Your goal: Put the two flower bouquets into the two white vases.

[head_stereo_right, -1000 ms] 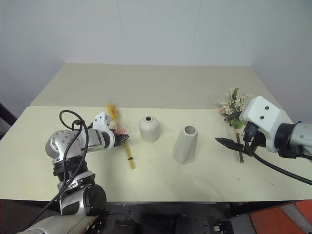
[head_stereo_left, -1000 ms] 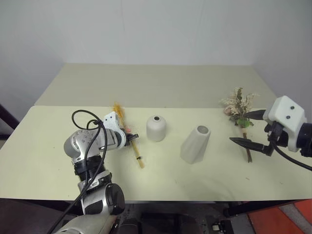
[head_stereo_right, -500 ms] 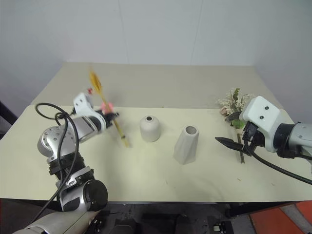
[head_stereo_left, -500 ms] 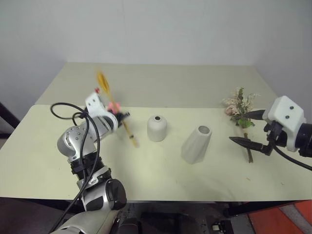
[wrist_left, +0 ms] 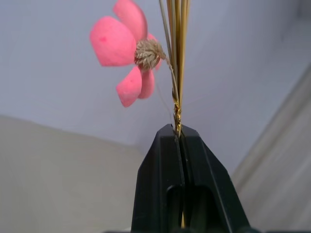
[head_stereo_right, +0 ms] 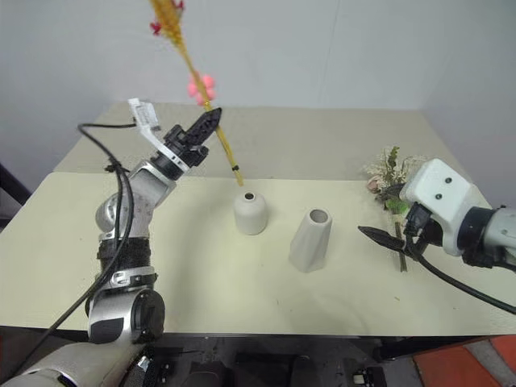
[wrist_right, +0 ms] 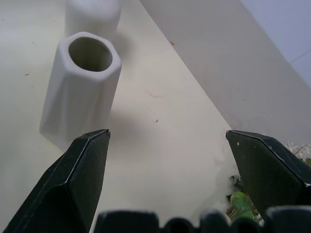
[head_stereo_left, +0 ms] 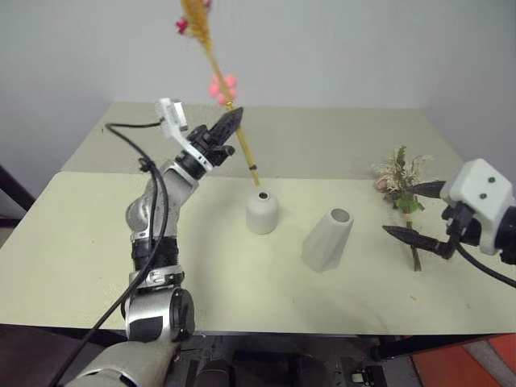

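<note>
My left gripper (head_stereo_left: 230, 121) is raised above the table and shut on the slim bouquet (head_stereo_left: 246, 157). The bunch stands steeply, golden heads and pink blooms up. Its stem end hangs just above the mouth of the short rounded white vase (head_stereo_left: 262, 211). In the left wrist view the fingers (wrist_left: 160, 170) pinch the golden stalks below a pink bloom (wrist_left: 124, 46). The taller faceted vase (head_stereo_left: 326, 239) stands to the right. My right gripper (head_stereo_left: 395, 210) hovers open beside the bushier bouquet (head_stereo_left: 401, 181), which lies on the table. The right wrist view shows the taller vase (wrist_right: 82, 87) ahead.
The cream table (head_stereo_left: 242, 290) meets a second table (head_stereo_left: 322, 137) at the back, with a white wall beyond. A black cable (head_stereo_left: 149, 218) loops along my left arm. The table's right edge runs close to the bushier bouquet.
My left gripper has lifted the slim bouquet off the table, swung it upright and carried it right, over the short vase. The right gripper has stayed in place.
</note>
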You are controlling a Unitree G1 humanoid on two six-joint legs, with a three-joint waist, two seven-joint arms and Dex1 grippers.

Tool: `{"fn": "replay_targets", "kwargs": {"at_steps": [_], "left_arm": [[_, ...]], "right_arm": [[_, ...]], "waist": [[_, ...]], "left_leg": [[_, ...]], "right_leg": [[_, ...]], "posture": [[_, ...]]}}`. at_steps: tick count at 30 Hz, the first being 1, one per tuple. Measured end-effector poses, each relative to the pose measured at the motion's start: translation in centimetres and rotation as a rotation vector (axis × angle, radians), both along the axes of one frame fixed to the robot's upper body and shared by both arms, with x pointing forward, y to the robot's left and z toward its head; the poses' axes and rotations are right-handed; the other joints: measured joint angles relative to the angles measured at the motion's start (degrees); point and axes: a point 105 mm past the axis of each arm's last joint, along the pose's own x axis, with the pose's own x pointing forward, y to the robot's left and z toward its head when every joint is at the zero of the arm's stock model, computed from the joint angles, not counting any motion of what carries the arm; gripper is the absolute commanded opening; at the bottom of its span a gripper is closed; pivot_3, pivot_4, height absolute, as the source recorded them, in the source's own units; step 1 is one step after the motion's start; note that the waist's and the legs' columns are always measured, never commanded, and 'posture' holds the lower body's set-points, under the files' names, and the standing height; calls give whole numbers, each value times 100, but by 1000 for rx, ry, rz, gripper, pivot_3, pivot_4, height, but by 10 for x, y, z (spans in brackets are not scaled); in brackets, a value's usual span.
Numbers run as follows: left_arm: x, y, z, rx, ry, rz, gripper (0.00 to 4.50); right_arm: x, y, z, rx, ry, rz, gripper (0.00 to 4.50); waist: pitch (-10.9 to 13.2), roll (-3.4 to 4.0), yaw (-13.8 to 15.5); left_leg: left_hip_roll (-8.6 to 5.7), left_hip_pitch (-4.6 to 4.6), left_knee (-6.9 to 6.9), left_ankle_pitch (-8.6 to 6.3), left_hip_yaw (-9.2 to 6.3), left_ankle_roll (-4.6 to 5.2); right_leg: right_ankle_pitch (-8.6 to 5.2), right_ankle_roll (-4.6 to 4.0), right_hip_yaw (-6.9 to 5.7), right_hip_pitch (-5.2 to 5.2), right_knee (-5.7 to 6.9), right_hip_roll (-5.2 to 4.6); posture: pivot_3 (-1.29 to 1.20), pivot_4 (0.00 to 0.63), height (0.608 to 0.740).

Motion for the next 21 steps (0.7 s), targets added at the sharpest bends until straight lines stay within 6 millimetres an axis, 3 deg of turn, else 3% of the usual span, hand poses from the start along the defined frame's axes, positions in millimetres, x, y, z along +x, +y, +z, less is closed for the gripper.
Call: {"fn": "replay_targets", "kwargs": {"at_steps": [4, 14, 21], "left_arm": [[5, -7, -1, 80, -70, -11, 29], [8, -17, -6, 89, -94, -68, 29], [7, -20, -25, 89, -44, -82, 29]], "right_arm": [[-8, -3, 0, -3, 5, -29, 4500], [-15, -4, 1, -1, 6, -47, 4500], [-14, -7, 1, 1, 4, -63, 4500]], "waist": [[0, 0, -11], [0, 0, -4], [0, 0, -11]], "left_leg": [[1, 1, 2, -2, 0, 3], [1, 1, 4, -2, -2, 4], [2, 4, 5, -2, -2, 4]], "right_leg": [[0, 1, 1, 0, 0, 0], [1, 4, 0, -1, 0, 0], [1, 5, 2, -1, 0, 0]], "posture": [[0, 150, 740], [0, 150, 740], [0, 150, 740]]}}
